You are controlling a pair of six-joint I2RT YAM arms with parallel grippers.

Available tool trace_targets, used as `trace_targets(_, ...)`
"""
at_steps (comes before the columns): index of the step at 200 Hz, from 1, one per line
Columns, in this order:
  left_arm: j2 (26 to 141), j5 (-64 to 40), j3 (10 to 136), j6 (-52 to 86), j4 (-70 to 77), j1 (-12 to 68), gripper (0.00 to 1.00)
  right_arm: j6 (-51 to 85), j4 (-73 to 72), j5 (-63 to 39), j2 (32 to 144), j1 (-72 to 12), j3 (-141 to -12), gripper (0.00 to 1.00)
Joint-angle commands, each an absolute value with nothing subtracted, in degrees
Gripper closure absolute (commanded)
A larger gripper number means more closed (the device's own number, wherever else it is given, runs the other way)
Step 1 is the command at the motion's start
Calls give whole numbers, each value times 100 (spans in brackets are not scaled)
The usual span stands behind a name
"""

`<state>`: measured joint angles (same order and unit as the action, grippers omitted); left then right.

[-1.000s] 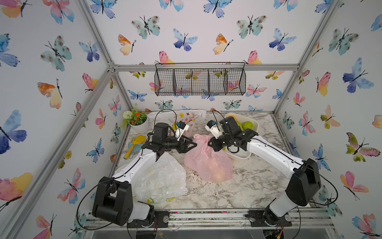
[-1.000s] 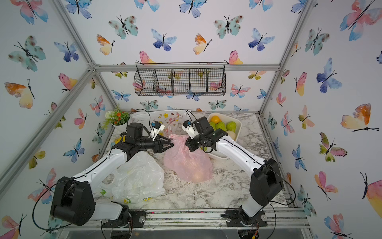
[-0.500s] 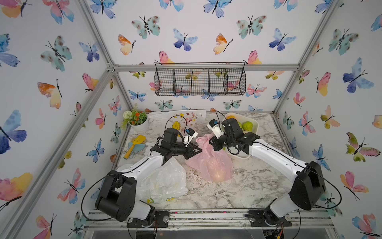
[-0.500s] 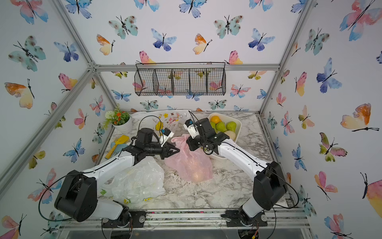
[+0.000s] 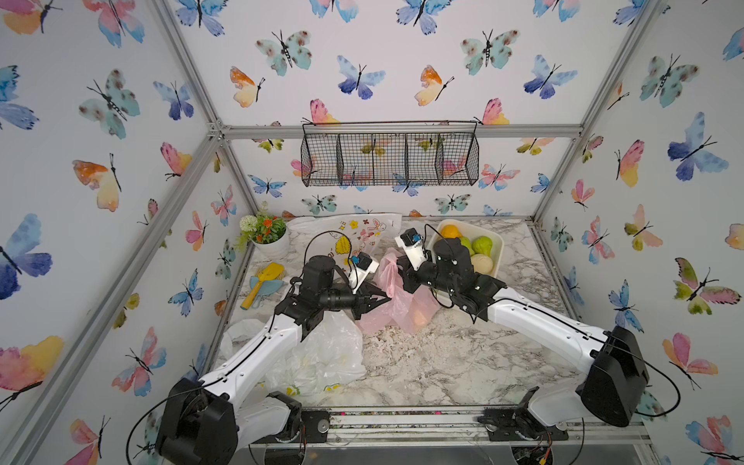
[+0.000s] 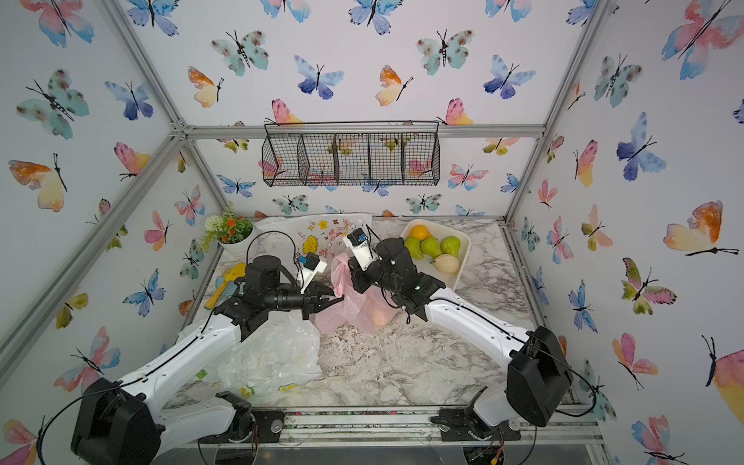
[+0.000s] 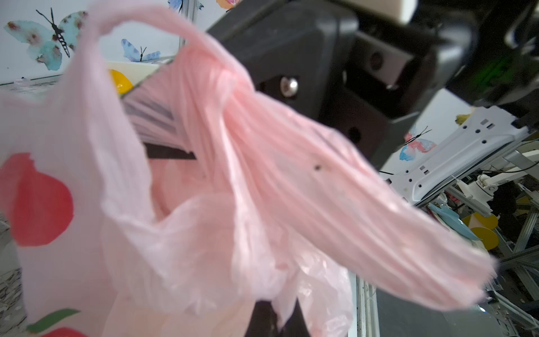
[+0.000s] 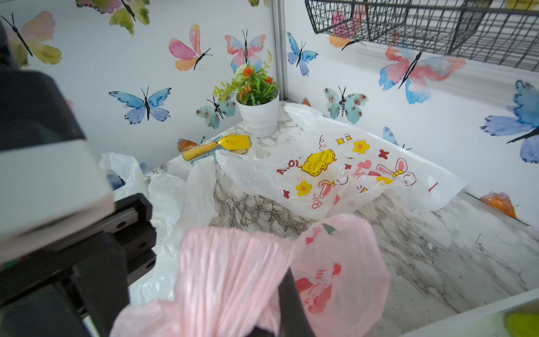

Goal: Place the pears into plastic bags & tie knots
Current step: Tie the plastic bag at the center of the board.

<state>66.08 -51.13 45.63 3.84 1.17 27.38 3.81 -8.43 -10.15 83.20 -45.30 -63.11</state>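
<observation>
Okay, both arms reach in from the near edge and meet at the pink bag (image 5: 402,310), mid-table toward the far side. The left arm rises from the near-left base with its wrist level. The left gripper (image 5: 377,300) points right, jaws closed on the bag's left-side plastic. The left wrist view shows a bunched handle strip (image 7: 306,181) looped across. The right arm stretches far-left with the wrist bent. The right gripper (image 5: 400,277) is clamped on handle plastic at the bag's top, just beside the left one. A roundish orange-tinted thing (image 5: 420,320) shows through the bag; can't tell if it's a pear. Green pears (image 6: 450,245) and a cream pear (image 6: 446,263) sit in the white tub (image 6: 459,273) far right, with an orange fruit (image 6: 420,232). The lemon-print bag (image 5: 322,354) lies near left under the left arm. The doodle bag (image 5: 362,231) lies far centre.
</observation>
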Motion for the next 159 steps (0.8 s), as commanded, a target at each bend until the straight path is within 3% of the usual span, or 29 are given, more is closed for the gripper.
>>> trace_targets(1, 6493, -5337, 4476, 544, 189, 3040, 100, 358, -2364, -939, 8259, -4508, -5985, 97)
trace_targets(75, 6811, -5257, 4306, 624, 615, 3459, 100, 620, -5594, -1314, 8910, -4500, -4864, 95)
trace_targets(97, 7013, -5170, 4605, 385, -26, 3395, 73, 581, -6457, -1626, 9093, -4491, -4621, 96)
trace_targets(110, 6905, -5055, 4779, 185, -474, 3227, 63, 536, -6735, -1807, 9130, -4491, -4522, 97)
trace_targets(133, 6364, -5224, 4648, 470, -216, 2715, 51, 526, -7074, -2034, 9233, -4431, -4350, 98)
trace_targets(159, 5834, -5429, 4725, 683, -195, 2358, 44, 574, -7471, -2136, 9433, -4371, -4219, 98)
